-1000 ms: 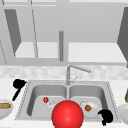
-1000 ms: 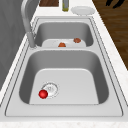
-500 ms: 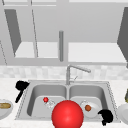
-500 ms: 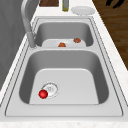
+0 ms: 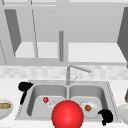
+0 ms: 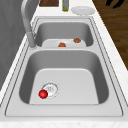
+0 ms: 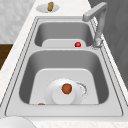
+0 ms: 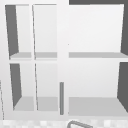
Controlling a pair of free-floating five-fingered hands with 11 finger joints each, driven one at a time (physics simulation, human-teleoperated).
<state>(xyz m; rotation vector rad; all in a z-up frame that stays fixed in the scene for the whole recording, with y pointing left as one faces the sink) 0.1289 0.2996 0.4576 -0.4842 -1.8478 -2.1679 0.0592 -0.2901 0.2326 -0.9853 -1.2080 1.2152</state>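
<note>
Left hand: the left hand (image 5: 24, 86) hangs over the far left corner of the sink (image 5: 112, 100), fingers trailing down along the rim. I cannot tell whether they are curled or straight; it holds nothing that I can see.
Right hand: the right hand (image 5: 106, 116) sits at the near right corner of the sink, beside the plate (image 5: 93, 113) in the right basin. It looks bunched, but I cannot tell how far open it is or whether it touches the plate.
Hidden: a big red ball (image 5: 67, 114) stands close to the front camera and covers the near middle of both basins and the divider.
Cut off: a white plate (image 5: 124, 113) at the right edge and a dish with a bread roll (image 5: 4, 105) at the left edge are each only partly in frame.
Small red ball: the small red ball (image 6: 43, 94) lies in the left basin, touching the drain (image 6: 51, 88).
Brown ball: the brown ball (image 7: 66, 88) rests on the plate in the right basin.
Room: the left basin floor is mostly bare; the tap (image 5: 75, 69) swings out over the right basin; open shelves (image 8: 95, 55) stand above.
</note>
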